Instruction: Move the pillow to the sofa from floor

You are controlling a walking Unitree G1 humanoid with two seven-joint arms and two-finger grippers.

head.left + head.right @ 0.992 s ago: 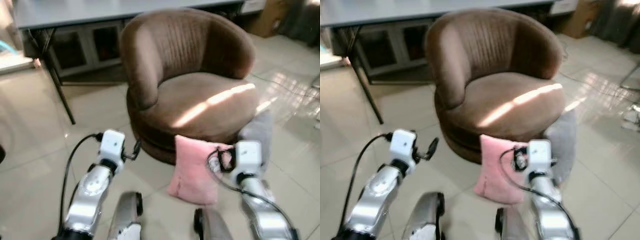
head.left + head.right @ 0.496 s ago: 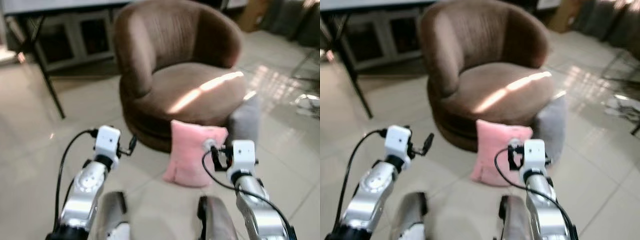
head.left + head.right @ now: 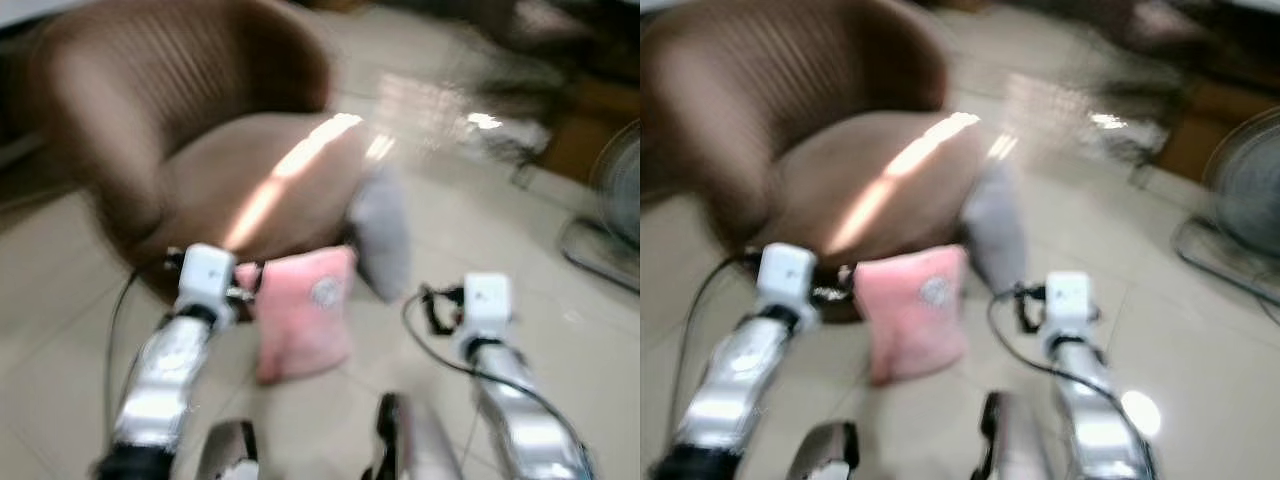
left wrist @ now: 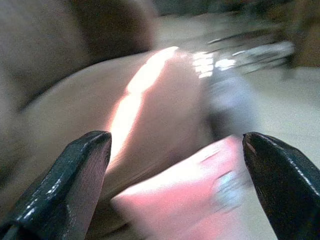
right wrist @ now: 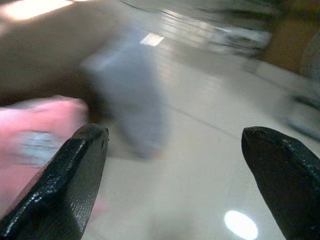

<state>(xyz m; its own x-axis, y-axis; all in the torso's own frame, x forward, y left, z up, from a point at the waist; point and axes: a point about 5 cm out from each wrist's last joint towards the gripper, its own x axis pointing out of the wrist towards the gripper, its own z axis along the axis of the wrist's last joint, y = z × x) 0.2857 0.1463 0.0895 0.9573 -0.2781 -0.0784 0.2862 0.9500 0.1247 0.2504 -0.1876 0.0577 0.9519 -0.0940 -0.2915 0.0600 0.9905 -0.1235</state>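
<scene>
Nothing is done yet: the pink pillow (image 3: 303,312) leans against the sofa (image 3: 180,160) on the floor (image 3: 500,230), our left hand (image 4: 175,180) and right hand (image 5: 172,180) spread and empty.

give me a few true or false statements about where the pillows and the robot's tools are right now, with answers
1. The pink pillow stands on the floor against the brown sofa. True.
2. The grey pillow lies on the sofa's seat. False: it leans on the sofa's side, down on the floor.
3. The left tool is open. True.
4. The right tool is shut on the grey pillow. False: it is open and holds nothing.
5. A fan stands on the robot's right. True.
</scene>
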